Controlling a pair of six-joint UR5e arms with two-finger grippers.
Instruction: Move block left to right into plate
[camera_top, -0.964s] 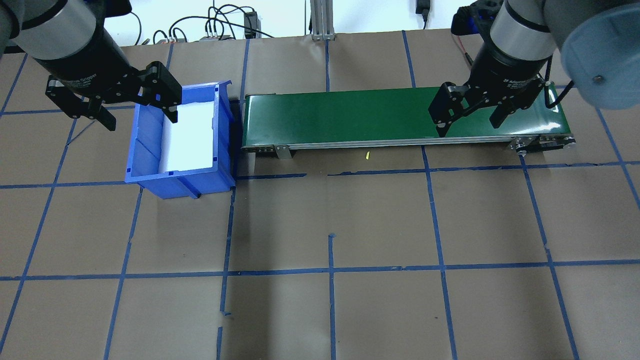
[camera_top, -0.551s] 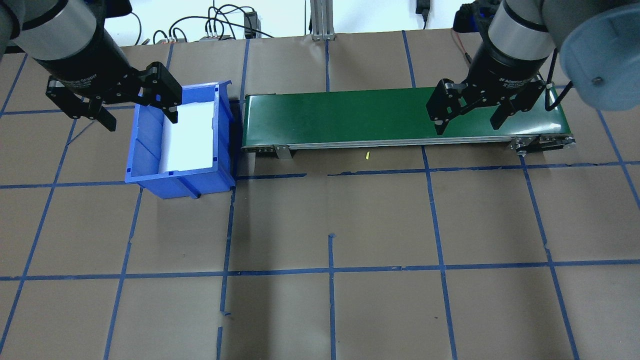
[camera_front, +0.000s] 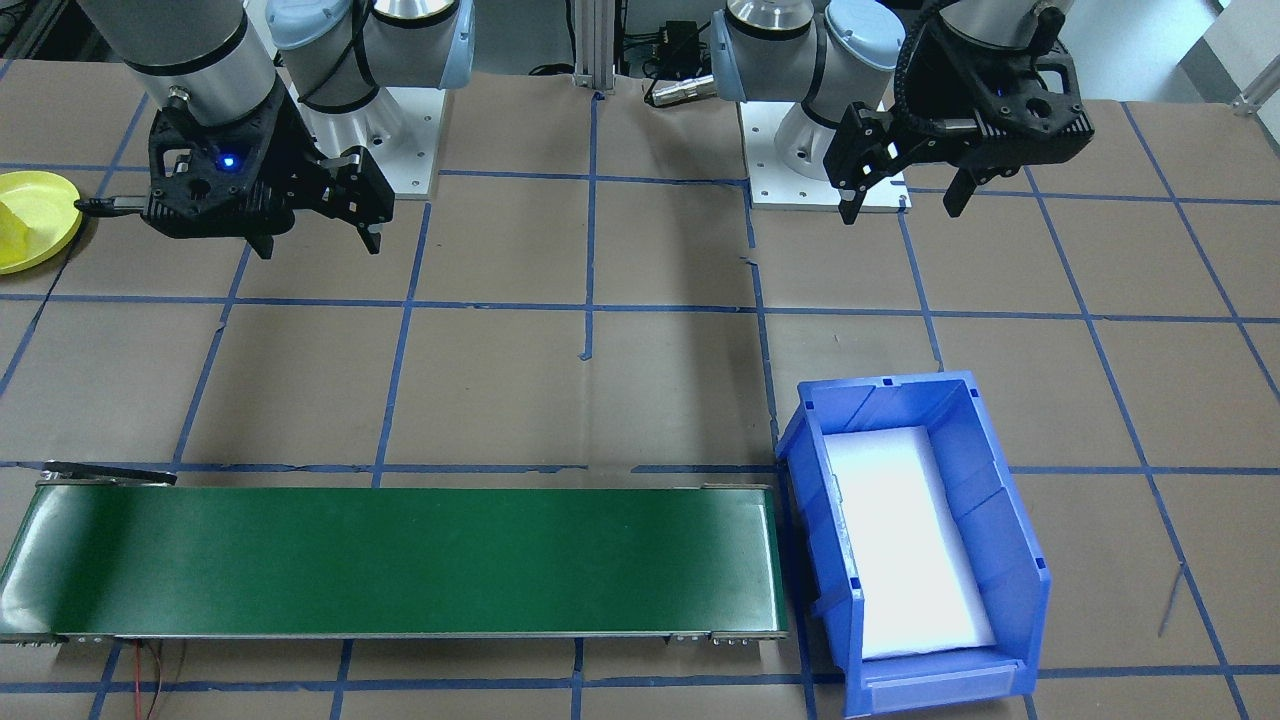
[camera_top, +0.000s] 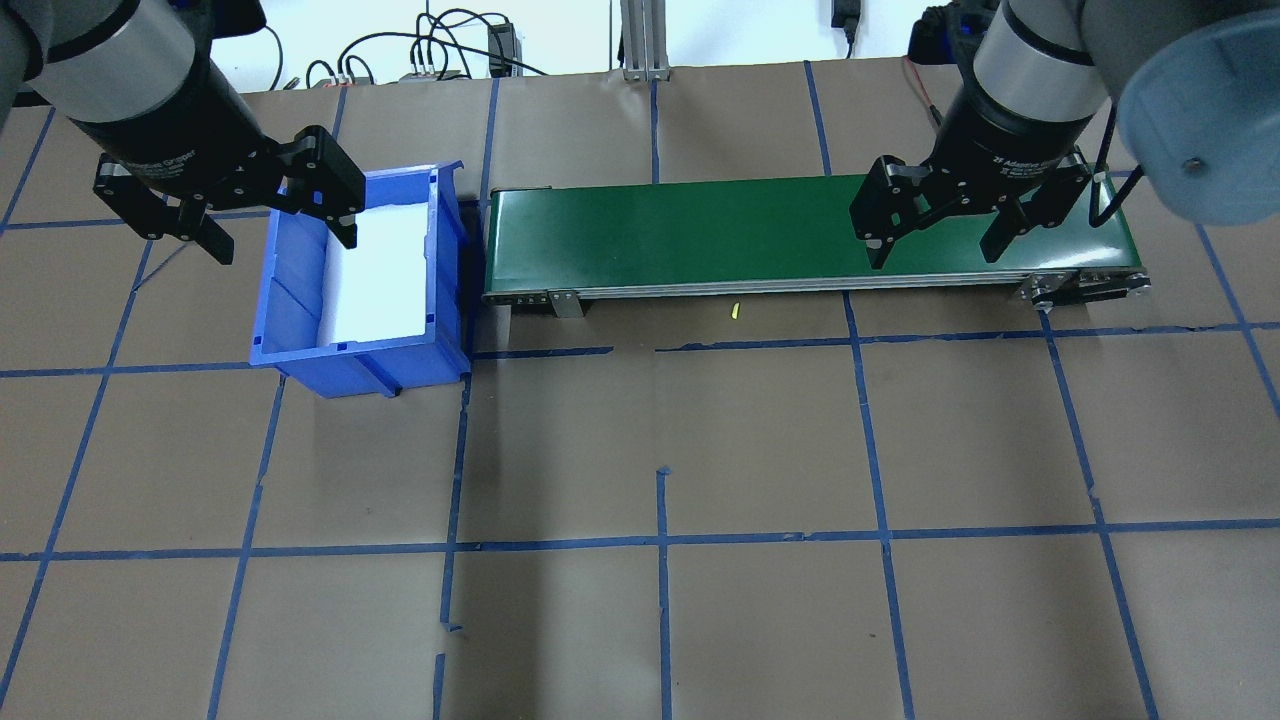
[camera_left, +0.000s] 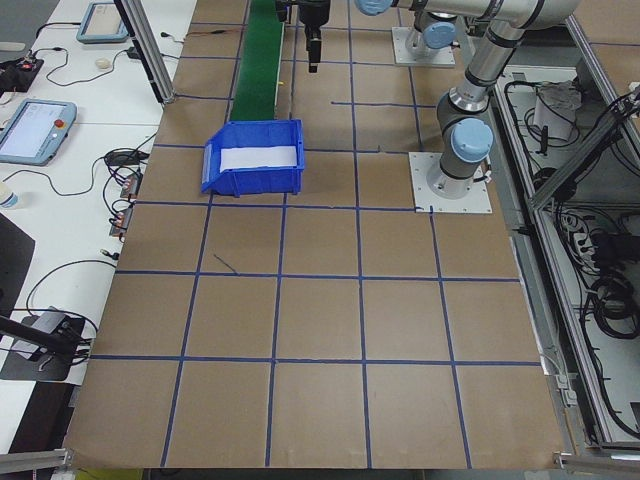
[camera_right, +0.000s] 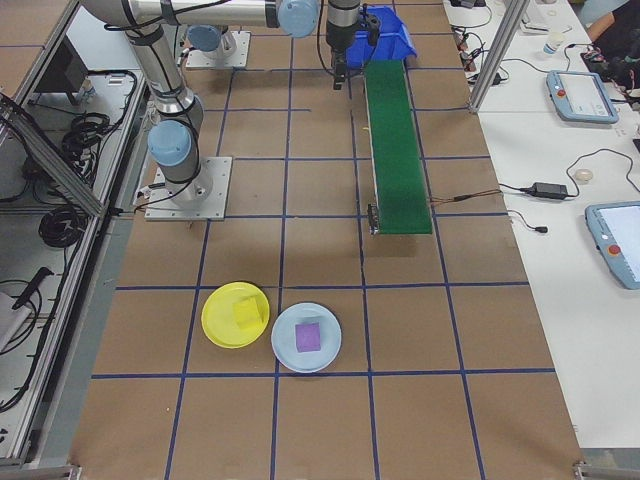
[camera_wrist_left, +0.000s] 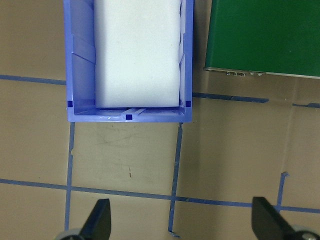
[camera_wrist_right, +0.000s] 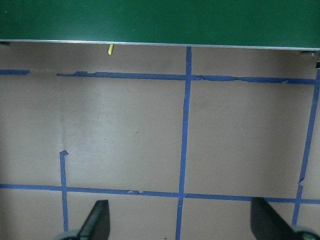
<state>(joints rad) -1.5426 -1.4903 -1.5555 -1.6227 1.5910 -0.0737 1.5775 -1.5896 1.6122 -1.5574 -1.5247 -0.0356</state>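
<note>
Brown taped bench (camera_top: 760, 440): both pincers, left (camera_top: 268, 205) and right (camera_top: 940, 222), spread and empty; yellow block (camera_right: 245, 312) already rests in plate (camera_right: 218, 330), so task appears complete.

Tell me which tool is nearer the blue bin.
Left. The left tool hangs over bare table on the robot's side of the blue bin; the right tool is beyond it, over bare table on the robot's side of the green conveyor.
</note>
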